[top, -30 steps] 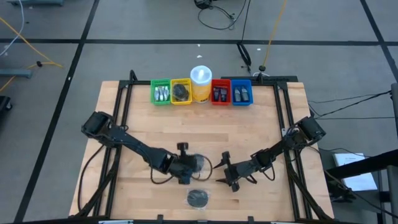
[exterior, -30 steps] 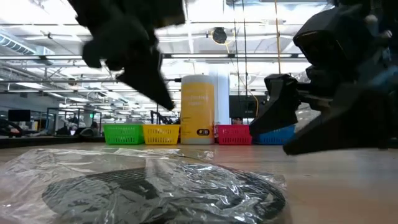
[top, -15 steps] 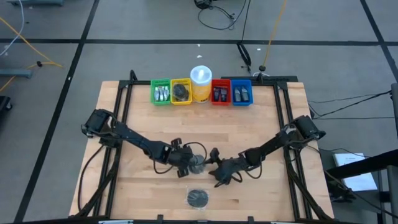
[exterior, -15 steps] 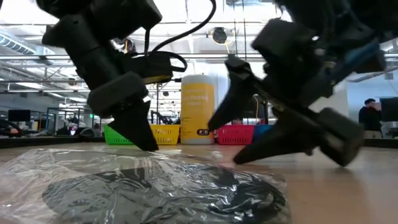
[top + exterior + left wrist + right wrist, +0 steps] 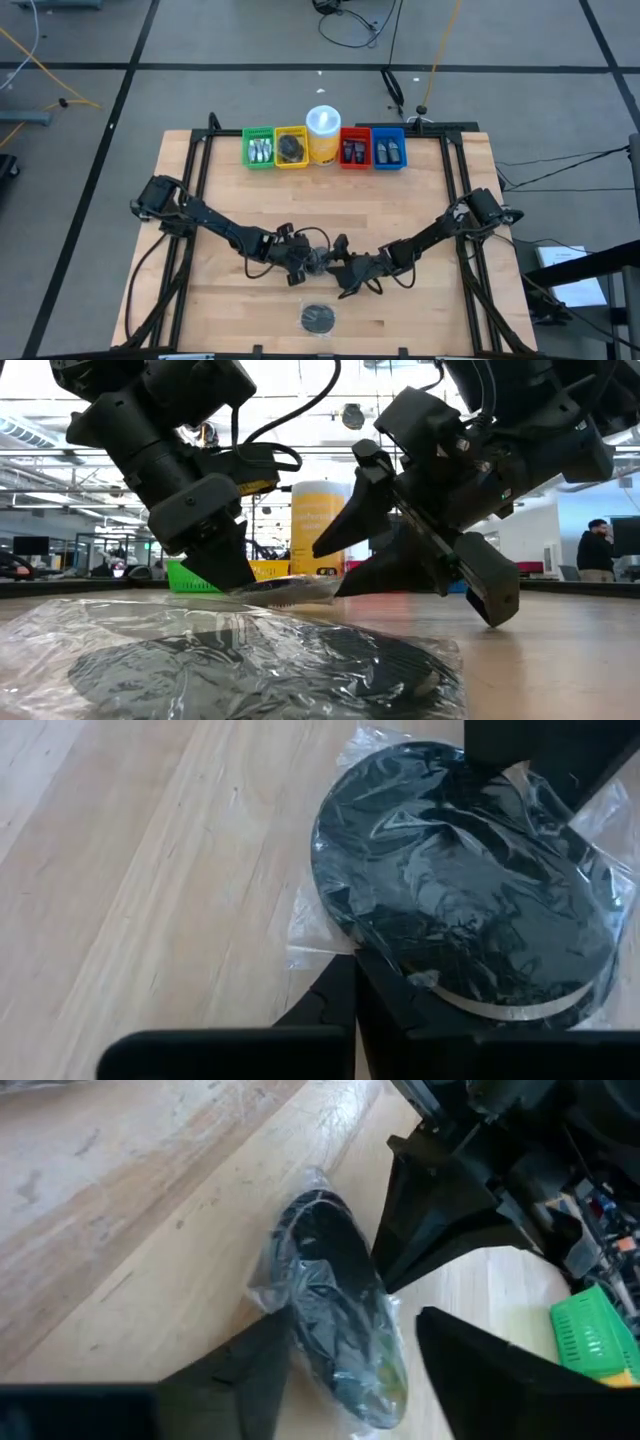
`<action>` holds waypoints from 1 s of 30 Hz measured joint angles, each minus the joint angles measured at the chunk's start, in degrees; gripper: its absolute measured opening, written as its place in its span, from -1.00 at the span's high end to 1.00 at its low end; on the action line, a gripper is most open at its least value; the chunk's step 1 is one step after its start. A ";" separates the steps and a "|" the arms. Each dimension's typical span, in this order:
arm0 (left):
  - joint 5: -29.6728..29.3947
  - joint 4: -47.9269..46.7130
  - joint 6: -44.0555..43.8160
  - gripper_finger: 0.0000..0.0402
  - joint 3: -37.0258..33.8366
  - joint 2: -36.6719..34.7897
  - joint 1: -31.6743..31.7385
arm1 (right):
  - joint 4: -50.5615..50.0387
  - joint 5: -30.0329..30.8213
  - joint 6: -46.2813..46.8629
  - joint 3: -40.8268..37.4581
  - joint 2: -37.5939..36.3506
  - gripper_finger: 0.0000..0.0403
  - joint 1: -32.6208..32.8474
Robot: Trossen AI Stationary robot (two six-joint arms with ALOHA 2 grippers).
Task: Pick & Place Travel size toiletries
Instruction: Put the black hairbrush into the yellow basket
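Most of the sorting looks done. Four bins sit in a row along the table's [image 5: 420, 200] far edge: the green bin [image 5: 259, 150] holds pale tubes, the yellow bin [image 5: 291, 148] holds dark discs, and the red bin [image 5: 354, 150] and blue bin [image 5: 388, 150] hold small dark bottles. A white-and-yellow container [image 5: 323, 135] stands between the yellow and red bins.

Two wrapped discs are left on the open wood, both toward the near edge. One disc [image 5: 318, 319] lies alone just inside that edge, untouched, with no gripper on it.

The other disc [image 5: 317, 262] is in the middle of the near half, a little farther in, and both arms meet at it. The left gripper [image 5: 352, 982] is clenched on its edge: in the left wrist view its fingers are pressed together over the rim and the clear wrap, and in the low view the disc [image 5: 285, 589] appears to hang just clear of the wood from that grip. The right gripper [image 5: 340, 1355] has its jaws parted with the disc [image 5: 335, 1315] between them, from the opposite side; they do not look closed on it yet, so I judge it is about to take the disc over from the left.

What remains, as I judge it: finish this hand-off, carry the disc to the far edge, probably into the yellow bin with the other discs, then fetch the last disc from the near edge.
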 joint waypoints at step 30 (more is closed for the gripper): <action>-20.46 13.65 29.55 0.90 0.10 -12.51 -9.09 | 31.70 -12.83 28.49 -25.73 -19.38 1.00 2.47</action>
